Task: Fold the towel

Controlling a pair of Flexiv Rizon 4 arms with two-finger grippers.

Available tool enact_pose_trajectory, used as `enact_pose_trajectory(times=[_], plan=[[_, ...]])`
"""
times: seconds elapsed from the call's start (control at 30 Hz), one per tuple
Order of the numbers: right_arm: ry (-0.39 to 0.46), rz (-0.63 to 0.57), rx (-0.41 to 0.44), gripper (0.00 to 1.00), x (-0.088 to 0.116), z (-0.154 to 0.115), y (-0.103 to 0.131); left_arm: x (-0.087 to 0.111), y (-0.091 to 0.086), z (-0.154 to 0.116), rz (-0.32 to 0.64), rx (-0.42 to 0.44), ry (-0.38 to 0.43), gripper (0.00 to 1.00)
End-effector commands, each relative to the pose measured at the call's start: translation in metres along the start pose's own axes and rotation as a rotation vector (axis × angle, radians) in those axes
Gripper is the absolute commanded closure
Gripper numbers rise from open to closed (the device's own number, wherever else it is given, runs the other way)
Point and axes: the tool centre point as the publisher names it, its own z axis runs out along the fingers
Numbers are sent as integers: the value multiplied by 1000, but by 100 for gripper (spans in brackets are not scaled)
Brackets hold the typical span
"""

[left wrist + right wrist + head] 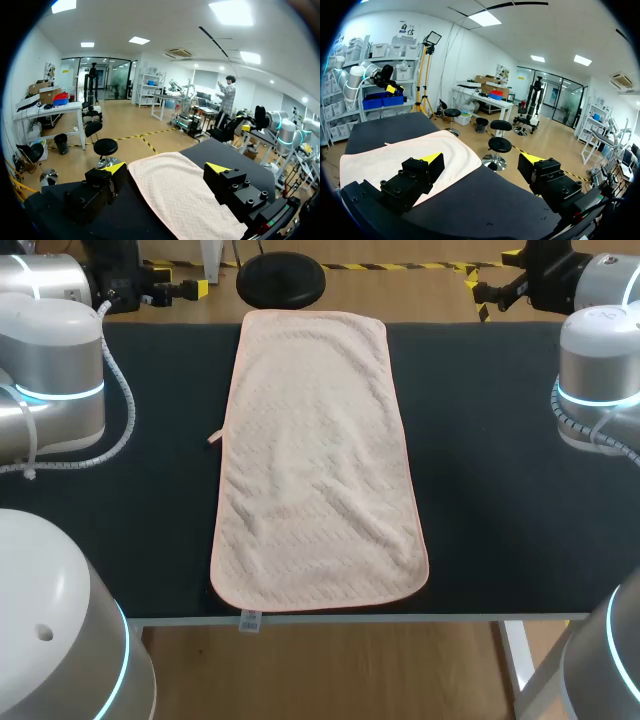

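Observation:
A pale pink towel (318,465) lies spread flat and lengthwise on the black table (500,490), reaching from the far edge to the near edge. My left gripper (190,288) hangs open beyond the far left corner, clear of the towel. My right gripper (490,282) hangs open beyond the far right corner. In the left wrist view the open left gripper (166,170) looks over the towel's (185,200) far end, with nothing between its fingers. In the right wrist view the open right gripper (482,160) holds nothing, and the towel (395,155) lies beyond its one finger.
A small loop (213,438) sticks out of the towel's left edge and a white tag (250,620) hangs over the table's near edge. My arms' grey links (50,380) (600,370) stand over the table's left and right ends. Bare black tabletop flanks the towel.

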Motion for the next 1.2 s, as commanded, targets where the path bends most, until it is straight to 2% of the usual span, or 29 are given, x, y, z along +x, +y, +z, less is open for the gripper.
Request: enact_pose_trajectory(times=[0.03, 0.5, 0.53, 0.63, 0.73, 0.8, 0.83, 0.87, 0.97, 1.07, 1.1, 1.2], plan=[[-1, -1, -1, 0, 0, 0, -1, 0, 2, 0, 1, 7, 0, 0], [-1, -1, -1, 0, 0, 0, -1, 0, 2, 0, 1, 7, 0, 0], [-9, -34, 19, 0, -1, 0, -1, 3, 3, 2, 43, -21, 9, 0], [16, -163, 153, 0, -5, -4, 1, 10, 5, 9, 177, -167, 30, 0], [69, -274, 252, 0, -8, -6, 3, 14, 9, 13, 336, -314, 87, 0], [97, -361, 331, 0, -11, -8, 5, 20, 10, 15, 489, -424, 142, 0], [102, -442, 390, 0, -12, -9, 7, 23, 12, 16, 584, -487, 178, 0], [87, -500, 387, 0, -12, -9, 7, 25, 13, 16, 638, -524, 210, 0], [80, -551, 417, 0, -72, 69, 27, 33, 16, 14, 797, -622, 310, 0], [86, -579, 426, 0, -124, 144, 52, 41, 17, 11, 872, -680, 395, 0], [90, -576, 430, 0, -123, 145, 53, 45, 18, 8, 912, -690, 435, 0], [89, -566, 439, 0, -123, 145, 53, 46, 15, 3, 918, -681, 457, 0]])
